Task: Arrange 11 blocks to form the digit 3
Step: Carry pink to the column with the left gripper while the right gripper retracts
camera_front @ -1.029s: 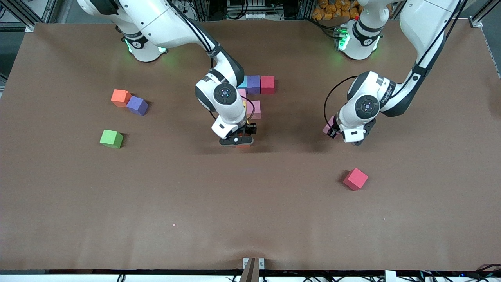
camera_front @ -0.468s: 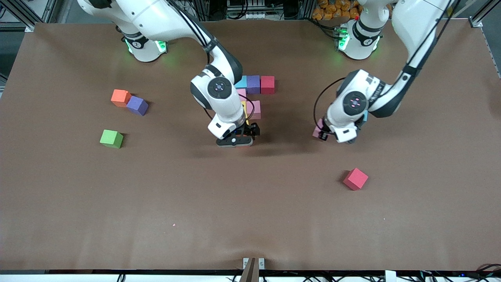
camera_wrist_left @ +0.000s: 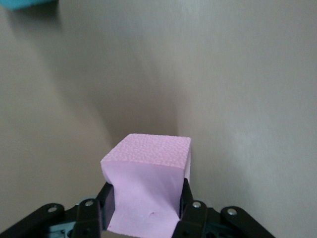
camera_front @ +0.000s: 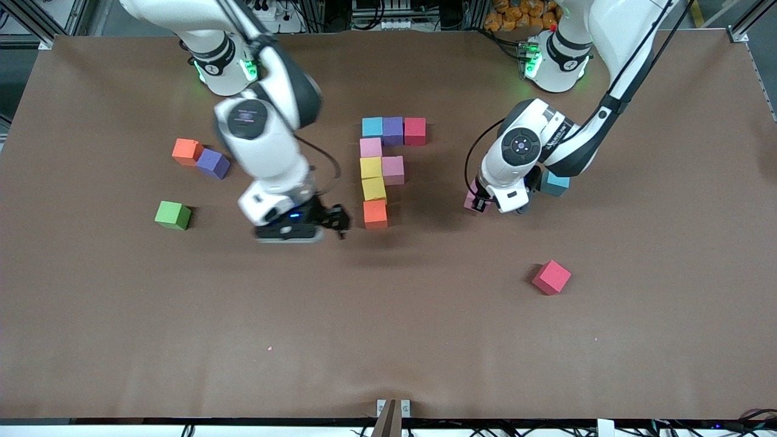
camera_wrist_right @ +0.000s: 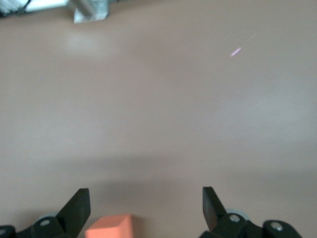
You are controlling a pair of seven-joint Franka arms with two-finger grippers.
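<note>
at frame centre-left the right gripper (camera_front: 285, 233) hung released, empty. the unfinished digit 3 (camera_front: 382, 170) sat centre. right of it, the left gripper (camera_front: 485, 203) clenched a pink block (camera_wrist_left: 148, 191), nearest that figure.

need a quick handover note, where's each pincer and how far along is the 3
Left pincer: shut on a pink block, over the table toward the left arm's end of the figure.
Right pincer: open, empty, beside the orange block.
Done: eight blocks placed, the figure down to that orange one.
Left: pink block, then light blue block and loose red block for the last bar.
</note>
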